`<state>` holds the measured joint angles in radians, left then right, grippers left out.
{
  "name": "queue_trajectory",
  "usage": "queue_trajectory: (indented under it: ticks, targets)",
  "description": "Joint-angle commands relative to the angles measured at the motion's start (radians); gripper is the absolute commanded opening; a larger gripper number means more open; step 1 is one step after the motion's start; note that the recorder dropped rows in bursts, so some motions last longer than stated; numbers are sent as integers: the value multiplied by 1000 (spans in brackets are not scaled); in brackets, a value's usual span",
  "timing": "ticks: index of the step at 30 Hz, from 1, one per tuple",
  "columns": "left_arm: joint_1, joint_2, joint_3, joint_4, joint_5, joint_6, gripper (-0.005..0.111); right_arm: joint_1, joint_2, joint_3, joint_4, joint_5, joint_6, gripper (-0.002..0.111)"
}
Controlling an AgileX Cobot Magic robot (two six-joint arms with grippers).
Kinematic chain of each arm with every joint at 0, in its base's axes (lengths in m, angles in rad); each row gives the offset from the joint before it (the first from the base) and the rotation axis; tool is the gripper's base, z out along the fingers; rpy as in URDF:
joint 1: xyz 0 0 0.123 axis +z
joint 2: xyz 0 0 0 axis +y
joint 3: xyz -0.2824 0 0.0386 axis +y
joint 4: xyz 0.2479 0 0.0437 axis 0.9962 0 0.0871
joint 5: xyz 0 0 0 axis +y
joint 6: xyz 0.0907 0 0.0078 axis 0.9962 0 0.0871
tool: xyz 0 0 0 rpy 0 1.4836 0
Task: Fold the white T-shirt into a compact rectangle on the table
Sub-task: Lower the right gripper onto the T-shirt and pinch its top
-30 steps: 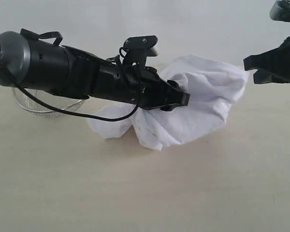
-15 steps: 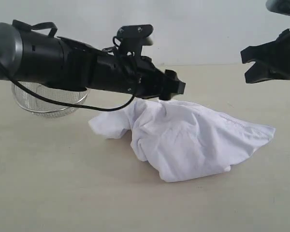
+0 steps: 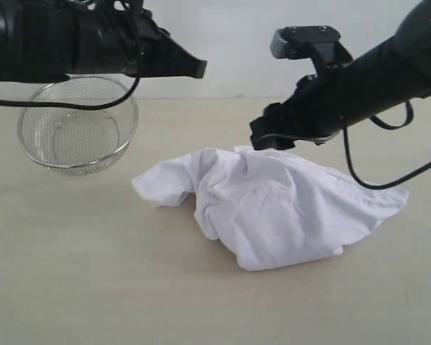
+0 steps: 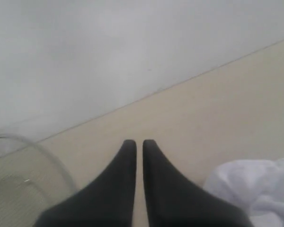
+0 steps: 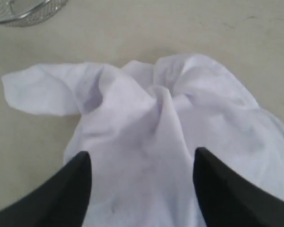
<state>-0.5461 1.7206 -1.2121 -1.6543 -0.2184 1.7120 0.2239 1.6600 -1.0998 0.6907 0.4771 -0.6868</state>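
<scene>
The white T-shirt (image 3: 273, 208) lies in a crumpled heap on the table (image 3: 93, 287), in the same spot and shape as half a second ago, when the left gripper (image 3: 198, 68) had just let it drop. Since then the two arms have swapped roles. The right gripper (image 3: 262, 140), which was waiting well off to the side, has swung in. It now hangs just above the heap's raised back ridge with its jaws spread wide and nothing between them. In its own wrist view the bunched cloth sits directly below and ahead of the opening. The left gripper has pulled up and away from the shirt, its fingers nearly touching and holding nothing, and the wire basket (image 3: 72, 154) now lies beneath it. No fold has been made. The shirt probably still needs spreading flat, and the right gripper looks set to make the next pinch.
</scene>
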Motion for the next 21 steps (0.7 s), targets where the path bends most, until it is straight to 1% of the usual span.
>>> queue_trajectory:
  ticks: [1, 3, 4, 8, 11, 15, 17, 21]
  targets:
    - [15, -59, 85, -90, -143, 120, 5, 36, 71, -77, -6, -51, 110, 53]
    - [33, -87, 146, -90, -147, 139, 5, 36, 116, -115, -19, -20, 115, 44]
    - [43, -97, 169, -90, -147, 139, 5, 36, 137, -133, -33, -1, 115, 42]
    - [101, -159, 260, -90, -91, 140, 5, 36, 200, -182, -92, 40, 131, 42]
    - [163, -203, 320, -90, -13, 140, 5, 36, 227, -205, -200, 47, 209, 42]
    - [248, -229, 370, -90, 133, 136, 5, 36, 235, -221, -369, 53, 348, 42]
    - [278, -230, 386, -90, 201, 111, 5, 36, 235, -221, -389, 61, 364, 42]
    - [325, -230, 411, -90, 245, 83, 5, 36, 236, -221, -387, 102, 367, 42]
